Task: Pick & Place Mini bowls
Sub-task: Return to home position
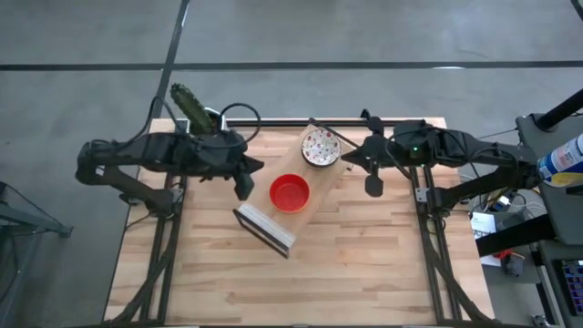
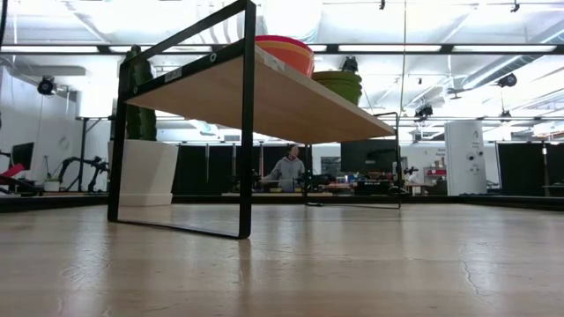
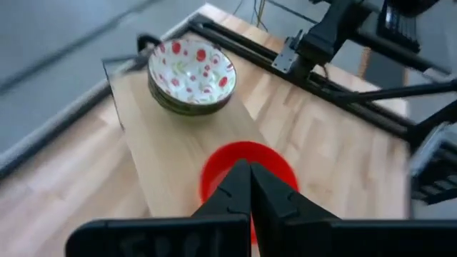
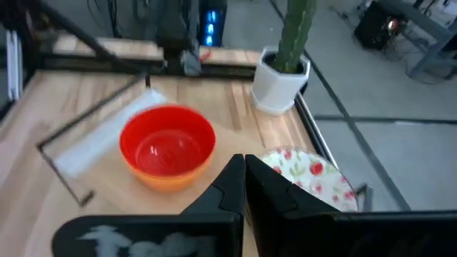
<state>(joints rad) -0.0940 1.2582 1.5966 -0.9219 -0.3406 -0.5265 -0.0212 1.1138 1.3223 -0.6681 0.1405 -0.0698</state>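
A red bowl (image 1: 290, 193) sits on top of an orange one (image 4: 166, 178) on a raised wooden shelf (image 1: 314, 187) in the middle of the table. A stack topped by a white bowl with red and green spots (image 1: 321, 147) stands at the shelf's far end. Both stacks also show in the left wrist view (image 3: 246, 160) (image 3: 191, 71). My left gripper (image 1: 244, 189) is shut and empty just left of the red bowl, above the table. My right gripper (image 1: 374, 185) is shut and empty to the right of the shelf.
A white angular pot with a green cactus (image 1: 193, 109) stands at the table's far left corner. The shelf has a black metal frame (image 2: 247, 123) and lies slantwise across the table. In the low view the bowls (image 2: 286, 51) stand on its top.
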